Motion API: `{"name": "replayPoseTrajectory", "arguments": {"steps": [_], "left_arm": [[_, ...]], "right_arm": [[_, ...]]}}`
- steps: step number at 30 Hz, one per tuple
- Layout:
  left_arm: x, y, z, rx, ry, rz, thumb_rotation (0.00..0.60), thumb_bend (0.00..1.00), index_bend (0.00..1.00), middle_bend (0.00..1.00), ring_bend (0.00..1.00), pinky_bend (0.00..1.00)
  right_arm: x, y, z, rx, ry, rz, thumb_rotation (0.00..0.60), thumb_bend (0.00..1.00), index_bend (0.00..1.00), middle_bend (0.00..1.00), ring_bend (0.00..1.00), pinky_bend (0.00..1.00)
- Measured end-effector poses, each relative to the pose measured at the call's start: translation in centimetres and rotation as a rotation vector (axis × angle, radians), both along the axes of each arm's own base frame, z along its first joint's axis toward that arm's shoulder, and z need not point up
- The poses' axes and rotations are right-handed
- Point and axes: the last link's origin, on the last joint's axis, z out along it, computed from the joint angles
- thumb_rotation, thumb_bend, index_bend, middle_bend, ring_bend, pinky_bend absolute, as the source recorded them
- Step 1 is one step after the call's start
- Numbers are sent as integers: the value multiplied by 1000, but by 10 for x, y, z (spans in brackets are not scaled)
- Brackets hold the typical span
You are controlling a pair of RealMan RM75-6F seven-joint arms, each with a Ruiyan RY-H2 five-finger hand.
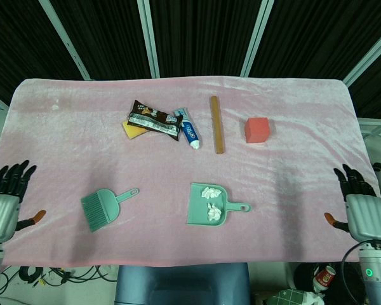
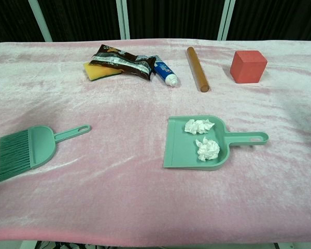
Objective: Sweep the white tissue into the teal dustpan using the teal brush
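Left hand at the table's left edge, fingers spread, holding nothing. Right hand at the right edge, likewise spread and empty. Neither shows in the chest view.

Teal dustpan on the pink cloth, handle pointing right; two wads of white tissue lie inside it. Teal brush lies flat, well to the left, bristles toward the near-left.

Farther back: brown snack wrapper over a yellow sponge, toothpaste tube, wooden rod, red block. Print on wrapper and tube is too small to read.
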Motion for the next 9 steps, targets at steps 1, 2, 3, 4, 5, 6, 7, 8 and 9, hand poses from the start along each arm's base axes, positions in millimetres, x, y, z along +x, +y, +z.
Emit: {"name": "replayPoseTrajectory", "arguments": {"steps": [1,2,3,4,5,6,7,8,9], "left_arm": [[-6,-6,4,22,-5,13,600,0,0,0,0,19],[-10,-10,6,37,-5,21,600,0,0,0,0,18],[-15,-14,8,48,-2,28,600,0,0,0,0,13],[-20,-18,10,58,5,37,600,0,0,0,0,9],[-22,-20,12,65,9,41,600,0,0,0,0,3],[-25,-22,14,73,12,42,600,0,0,0,0,0],[-26,-23,16,81,15,42,600,0,0,0,0,0],[-28,-23,17,84,16,45,600,0,0,0,0,0],[-29,-23,17,83,14,51,600,0,0,0,0,0]], "right_arm": [[-5,4,3,-16,5,6,600,81,0,0,0,184],[-9,7,5,-31,9,11,600,81,0,0,0,184],[-14,12,7,-50,11,19,600,81,0,0,0,184],[-18,14,7,-62,10,24,600,81,0,0,0,184],[-21,17,7,-72,7,29,600,81,0,0,0,184],[-26,20,6,-82,2,32,600,82,0,0,0,184],[-29,22,5,-87,-3,33,600,82,0,0,0,184],[-31,23,4,-91,-10,35,600,82,0,0,0,184],[-33,24,4,-96,-17,36,600,82,0,0,0,184]]}}
